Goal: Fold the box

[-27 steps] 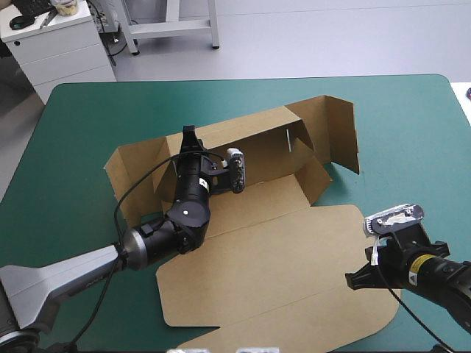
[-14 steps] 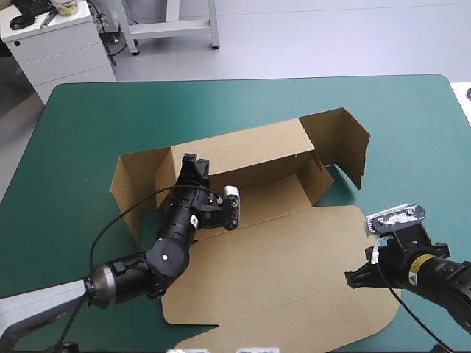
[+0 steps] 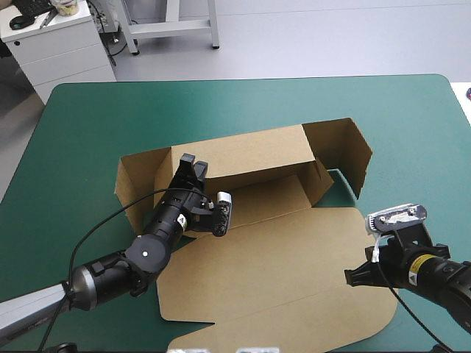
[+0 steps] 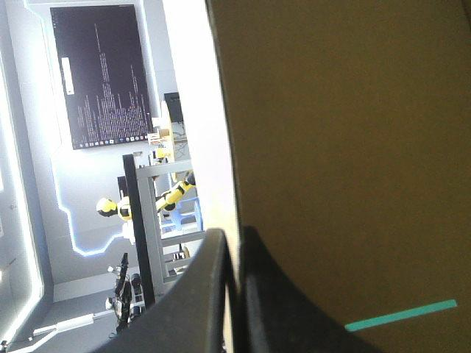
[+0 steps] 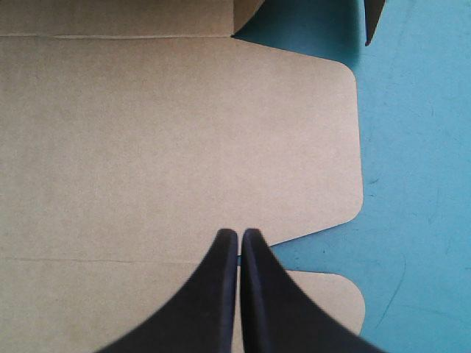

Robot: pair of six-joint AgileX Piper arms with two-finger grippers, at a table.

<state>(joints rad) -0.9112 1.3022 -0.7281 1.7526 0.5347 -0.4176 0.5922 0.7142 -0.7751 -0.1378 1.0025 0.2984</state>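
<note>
The brown cardboard box (image 3: 243,151) lies in the middle of the teal-green worktop (image 3: 88,125), lid (image 3: 280,257) flat. The left black hand (image 3: 190,166) pinches a wall (image 4: 353,147) at its left end. The right hand (image 5: 239,237) is closed and empty. The board looks light and stiff; grab its edges.

Robot lab (white drawer cabinet (image 3: 59,48), steel stand (image 3: 171,26) beyond table (image 3: 243,103))

box (image 3: 280,257): plain brown board | table cover (image 3: 88,118): even teal-green, one colour throughout | left gripper (image 3: 191,165): black | right gripper (image 5: 239,235): black
</note>
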